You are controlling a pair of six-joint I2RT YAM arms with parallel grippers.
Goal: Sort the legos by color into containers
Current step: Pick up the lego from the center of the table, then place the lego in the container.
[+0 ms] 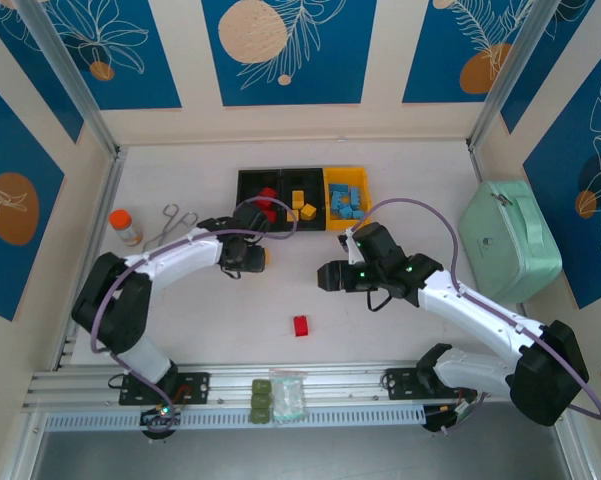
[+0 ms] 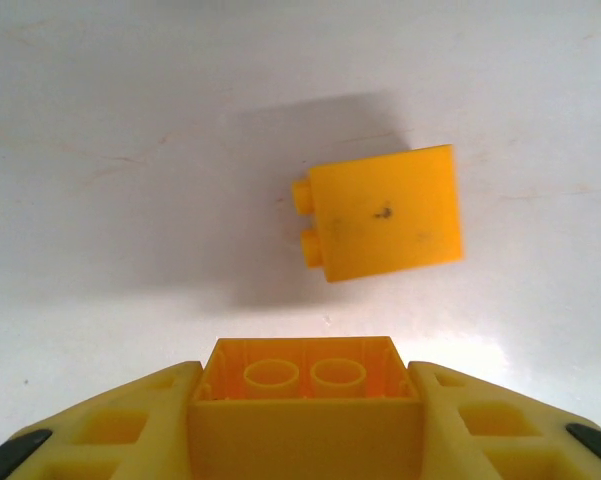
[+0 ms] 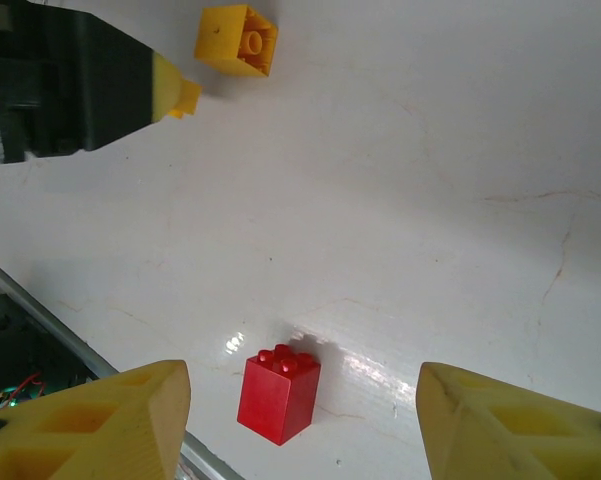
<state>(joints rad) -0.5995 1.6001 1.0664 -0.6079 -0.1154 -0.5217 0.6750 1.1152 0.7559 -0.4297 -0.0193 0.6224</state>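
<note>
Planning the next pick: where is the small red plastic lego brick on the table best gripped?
Take the small red plastic lego brick across two opposite side walls, clear of the studs, coming straight down. It lies on its side, studs toward the back, alone on the table, so its sides are free; the open right tool probably must turn to square with them.

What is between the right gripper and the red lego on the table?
Nothing: bare white table. The right wrist view shows the red lego alone ahead of the open right gripper; the top view agrees.
</note>
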